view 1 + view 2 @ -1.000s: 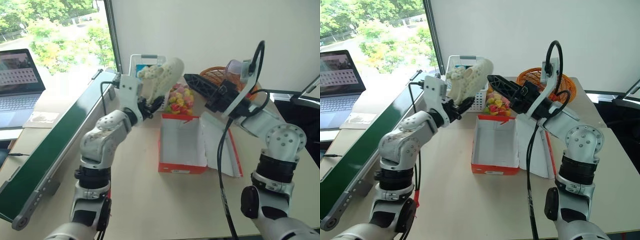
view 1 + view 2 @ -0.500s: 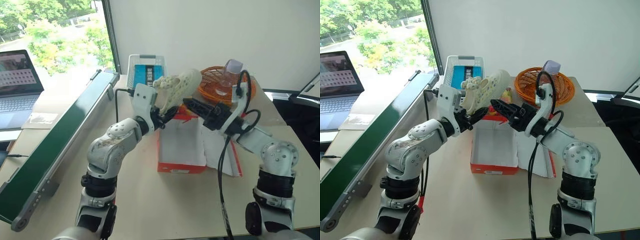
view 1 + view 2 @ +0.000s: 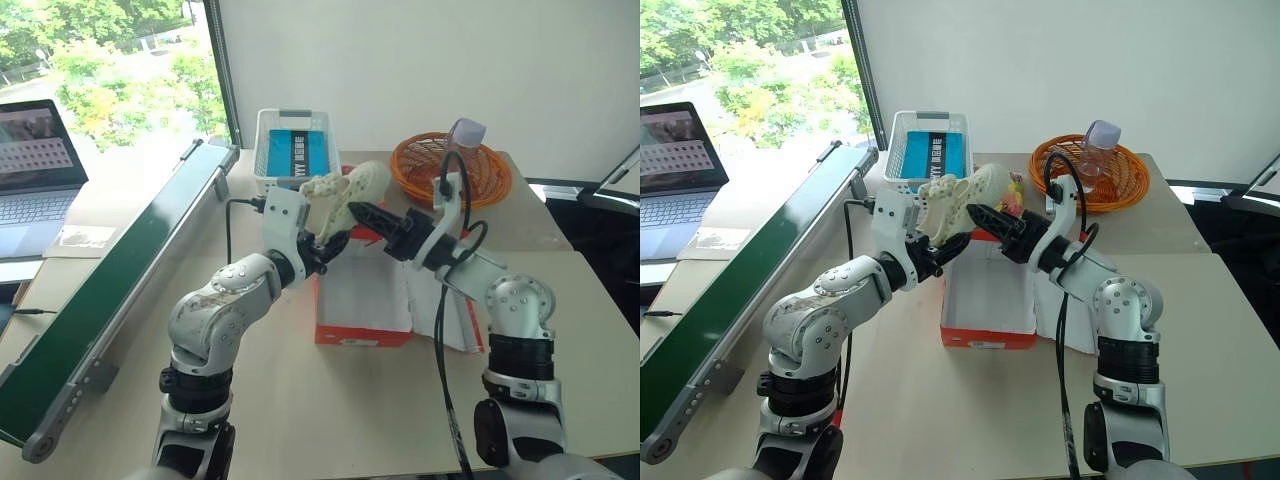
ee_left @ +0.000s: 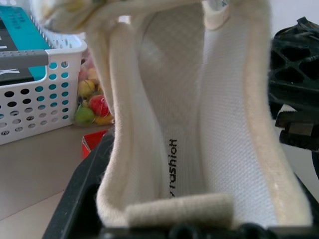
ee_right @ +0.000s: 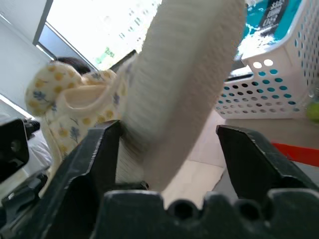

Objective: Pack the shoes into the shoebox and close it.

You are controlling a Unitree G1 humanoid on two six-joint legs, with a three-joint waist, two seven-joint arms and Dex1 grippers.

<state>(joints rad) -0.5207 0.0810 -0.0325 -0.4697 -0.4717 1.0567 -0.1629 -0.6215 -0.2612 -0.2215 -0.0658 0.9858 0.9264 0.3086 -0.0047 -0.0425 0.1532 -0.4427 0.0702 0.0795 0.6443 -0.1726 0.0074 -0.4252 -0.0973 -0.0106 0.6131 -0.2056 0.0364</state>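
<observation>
A cream-white shoe (image 3: pixel 342 192) with a small floral print hangs above the far end of the open red-orange shoebox (image 3: pixel 365 338). My left gripper (image 3: pixel 325 243) is shut on the shoe's heel end; the left wrist view looks into the white insole (image 4: pixel 199 124). My right gripper (image 3: pixel 362 212) comes from the right, open around the toe end. In the right wrist view the ribbed sole (image 5: pixel 184 89) stands between its two fingers (image 5: pixel 94 159), against one and apart from the other. The box's white inside is bare, and its lid (image 3: pixel 442 300) is open to the right.
Behind the box stand a white lattice basket (image 3: pixel 293 150) holding a blue packet, a bag of colourful sweets (image 3: pixel 1015 190), and an orange wicker basket (image 3: pixel 450 172) with a clear bottle (image 3: pixel 464 140). A green conveyor (image 3: pixel 110 290) runs along the left, with a laptop (image 3: pixel 35 165) beyond it.
Both arms have come down and toward me with the shoe, now closer to the box. The right gripper has moved in around the shoe's toe end and its fingers have narrowed.
</observation>
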